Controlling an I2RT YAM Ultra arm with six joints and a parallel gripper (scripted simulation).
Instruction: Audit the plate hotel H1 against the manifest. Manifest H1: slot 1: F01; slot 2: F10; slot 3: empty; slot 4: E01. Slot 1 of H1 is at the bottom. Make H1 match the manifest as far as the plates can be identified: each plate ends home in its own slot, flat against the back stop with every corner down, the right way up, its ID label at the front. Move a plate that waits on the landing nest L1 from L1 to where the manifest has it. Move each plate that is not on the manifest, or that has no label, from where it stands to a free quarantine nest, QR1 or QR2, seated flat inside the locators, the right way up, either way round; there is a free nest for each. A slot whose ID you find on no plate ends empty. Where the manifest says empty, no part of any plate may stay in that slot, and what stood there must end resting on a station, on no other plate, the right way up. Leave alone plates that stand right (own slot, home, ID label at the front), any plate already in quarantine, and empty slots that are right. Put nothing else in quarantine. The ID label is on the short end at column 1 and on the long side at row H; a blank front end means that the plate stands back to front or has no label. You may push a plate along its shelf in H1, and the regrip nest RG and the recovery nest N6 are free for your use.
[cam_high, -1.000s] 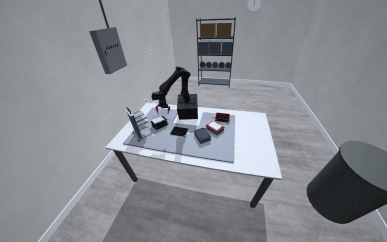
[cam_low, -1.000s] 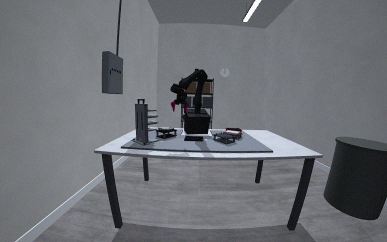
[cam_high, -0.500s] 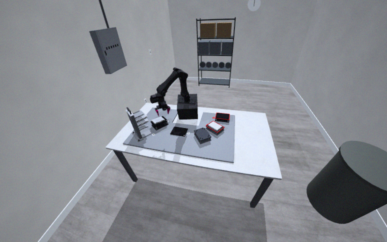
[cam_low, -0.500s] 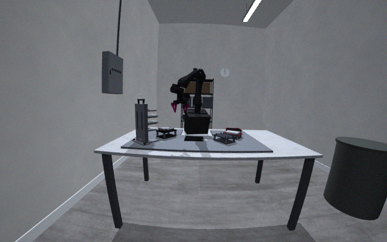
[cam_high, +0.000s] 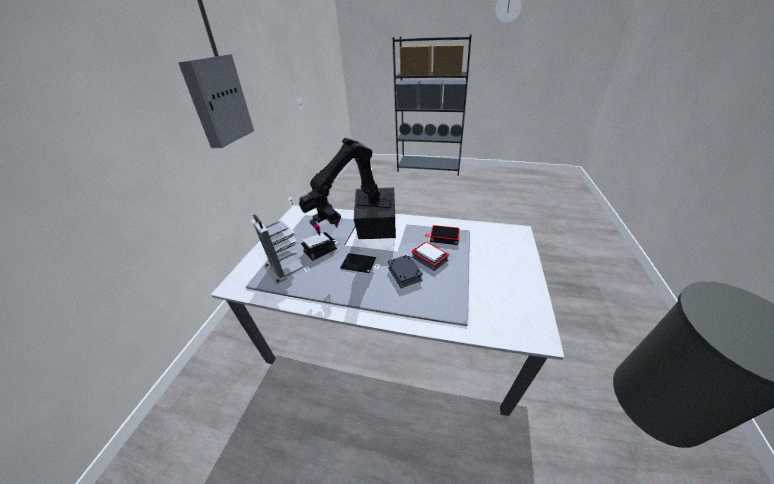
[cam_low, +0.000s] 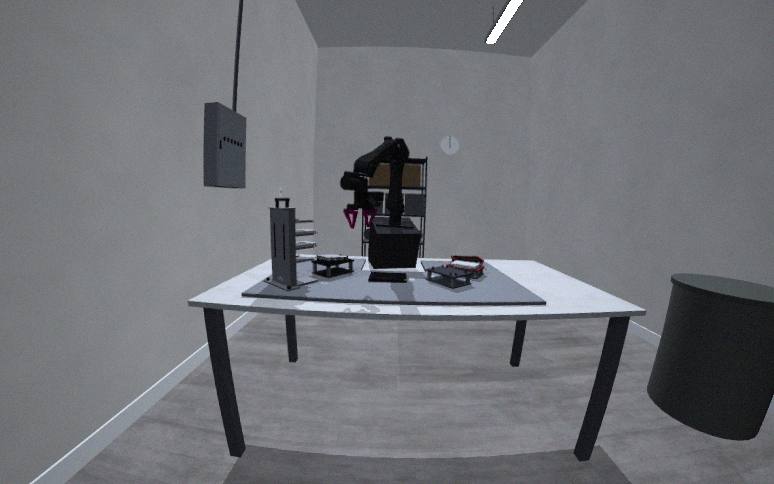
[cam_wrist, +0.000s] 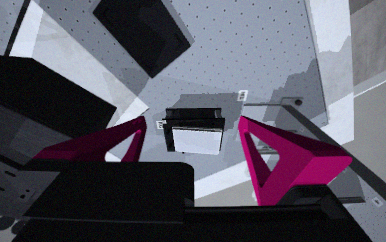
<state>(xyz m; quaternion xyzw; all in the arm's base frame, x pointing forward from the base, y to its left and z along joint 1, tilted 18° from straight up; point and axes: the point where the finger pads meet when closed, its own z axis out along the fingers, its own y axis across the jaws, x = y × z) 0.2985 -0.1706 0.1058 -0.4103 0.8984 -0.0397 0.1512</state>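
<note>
The plate hotel H1 (cam_high: 273, 250) stands at the left end of the grey mat; it also shows in the exterior view (cam_low: 283, 242). Its shelves look thin, and I cannot tell whether any holds a plate. A white-topped plate (cam_high: 317, 245) lies flat on a black nest beside the hotel. In the wrist view this plate (cam_wrist: 195, 135) sits straight below, between my fingers. My gripper (cam_high: 325, 219) hangs well above it, open and empty, with magenta fingers spread wide (cam_wrist: 192, 125). No label is readable.
A flat black nest (cam_high: 357, 262) and a raised dark nest (cam_high: 404, 269) lie mid-mat. A red-framed nest holding a white plate (cam_high: 429, 253) and an empty-looking red-framed nest (cam_high: 444, 232) lie to the right. The arm's black base (cam_high: 374, 214) stands behind.
</note>
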